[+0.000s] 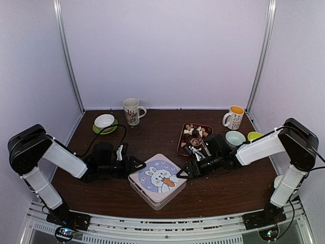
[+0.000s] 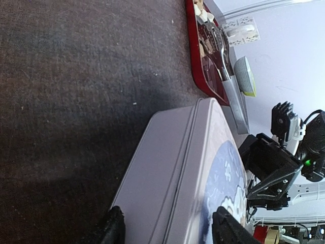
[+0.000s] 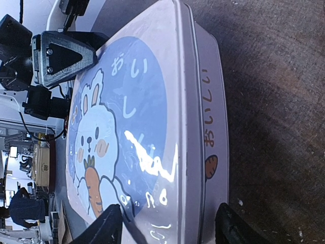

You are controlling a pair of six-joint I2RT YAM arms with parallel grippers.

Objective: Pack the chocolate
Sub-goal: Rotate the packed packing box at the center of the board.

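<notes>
We see the tin (image 1: 157,180) closed, lid seated, nearest the arm bases. Chocolates remain on the red tray (image 1: 183,142) beyond the tin, so packing looks incomplete. The left gripper (image 1: 137,164) and right gripper (image 1: 184,172) flank the tin, both part open, the right one closed on it.

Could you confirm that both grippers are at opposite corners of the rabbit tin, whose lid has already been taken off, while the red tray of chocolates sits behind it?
Not quite: the lid is still on. The right wrist view shows the lid with the rabbit print seated on the tin. The rest holds in the top view: the left gripper and right gripper sit at opposite corners, and the red tray lies behind.
</notes>
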